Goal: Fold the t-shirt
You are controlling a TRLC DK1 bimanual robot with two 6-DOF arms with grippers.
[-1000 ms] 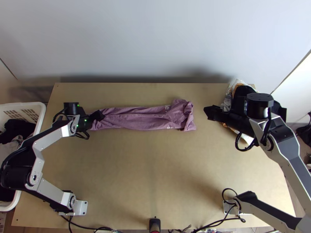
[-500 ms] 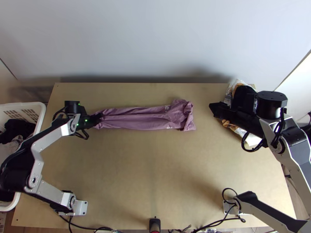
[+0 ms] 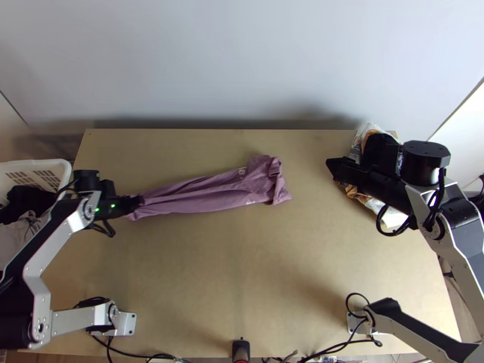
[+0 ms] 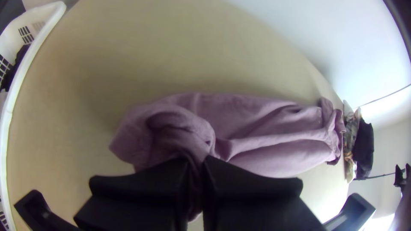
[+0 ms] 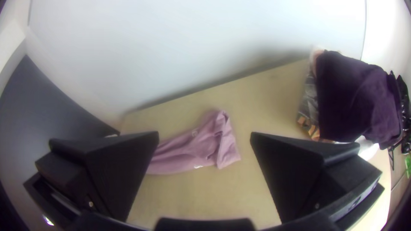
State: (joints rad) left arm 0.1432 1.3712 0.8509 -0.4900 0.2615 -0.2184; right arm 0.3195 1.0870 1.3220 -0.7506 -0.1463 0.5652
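You've dragged t-shirt (image 3: 212, 192) leftward, left tool (image 4: 198, 160) clamping bunched end; right tool (image 5: 204, 136) spread wide; narrow strip probably needs halving.

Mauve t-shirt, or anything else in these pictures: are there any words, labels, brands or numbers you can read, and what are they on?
T-shirt: small white marks that look like print, too small and blurred to read.
Right gripper: a pale marking low on one side, too blurred to read.
I can quote no text with confidence.
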